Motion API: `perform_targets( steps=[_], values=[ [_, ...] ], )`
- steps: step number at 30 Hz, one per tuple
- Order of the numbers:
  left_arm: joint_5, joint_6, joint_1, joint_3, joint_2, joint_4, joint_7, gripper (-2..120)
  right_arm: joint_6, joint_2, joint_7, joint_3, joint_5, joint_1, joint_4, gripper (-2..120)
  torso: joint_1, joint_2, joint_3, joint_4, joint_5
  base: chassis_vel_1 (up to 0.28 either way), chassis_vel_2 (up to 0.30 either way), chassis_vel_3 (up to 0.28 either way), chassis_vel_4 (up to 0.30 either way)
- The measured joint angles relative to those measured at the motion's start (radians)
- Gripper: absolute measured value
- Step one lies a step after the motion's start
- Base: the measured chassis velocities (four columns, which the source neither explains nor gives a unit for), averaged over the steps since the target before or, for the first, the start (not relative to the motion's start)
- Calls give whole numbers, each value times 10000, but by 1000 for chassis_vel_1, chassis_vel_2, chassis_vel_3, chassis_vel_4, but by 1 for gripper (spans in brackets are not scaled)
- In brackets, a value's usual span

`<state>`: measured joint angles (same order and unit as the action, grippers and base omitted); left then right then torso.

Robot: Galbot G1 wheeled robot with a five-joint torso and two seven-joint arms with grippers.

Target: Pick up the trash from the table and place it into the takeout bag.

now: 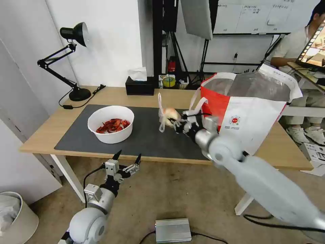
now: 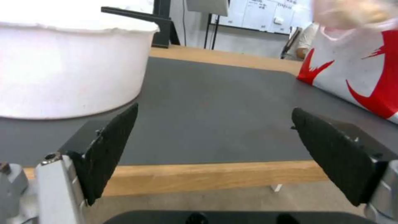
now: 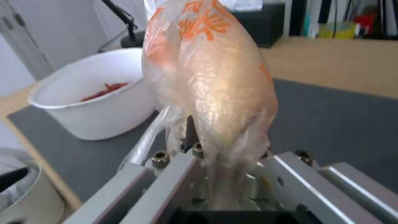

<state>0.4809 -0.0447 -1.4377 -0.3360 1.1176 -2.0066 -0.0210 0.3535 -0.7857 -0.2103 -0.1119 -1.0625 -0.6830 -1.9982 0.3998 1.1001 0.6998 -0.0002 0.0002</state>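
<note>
Trash, a clear bag around a beige ball (image 1: 168,116), hung clamped in the right pincer (image 1: 178,124) above the mat, beside the takeout bag (image 1: 248,110). Crayfish shells lay in the white bowl (image 1: 110,123). Left pincer (image 1: 127,158) gaped empty off the table's (image 1: 44,135) front edge.

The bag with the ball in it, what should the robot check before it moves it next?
1. Right hand shut on the clear bag with beige ball: ok.
2. Bag lifted off the grey mat: ok.
3. Takeout bag upright, mouth open: ok.
4. Bag above that mouth: not ok, it is beside it.
5. Left hand open, off the table's front edge: ok.
6. White bowl clear of path: ok.
</note>
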Motion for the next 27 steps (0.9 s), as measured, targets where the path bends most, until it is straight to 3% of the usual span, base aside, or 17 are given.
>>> perform_targets(
  steps=[4,10,14,21,27],
  values=[
    [-9,-1,-19,-47,-5,-39,-3,100,-141,461,209,738,84,-761,-793,3,0,0,0,0,0,0,0,0,0],
    [-22,-11,-49,-74,19,-131,-5,100,-239,1212,736,3028,94,-2618,-2555,3,-1,0,-1,0,-1,0,0,0,0],
    [-39,-11,-102,-46,-9,-161,-5,100,-240,1594,815,4078,-192,-3224,-3050,3,0,0,1,0,-1,0,0,0,0],
    [-54,-14,-49,51,-29,-172,-10,100,-309,2269,572,5249,-827,-2784,-2783,3,1,0,1,2,-2,0,0,0,0],
    [-103,-31,-50,188,-10,-142,-12,100,-321,2498,181,5490,-897,-2167,-1904,3,3,-1,2,2,0,0,0,0,0]
  ],
)
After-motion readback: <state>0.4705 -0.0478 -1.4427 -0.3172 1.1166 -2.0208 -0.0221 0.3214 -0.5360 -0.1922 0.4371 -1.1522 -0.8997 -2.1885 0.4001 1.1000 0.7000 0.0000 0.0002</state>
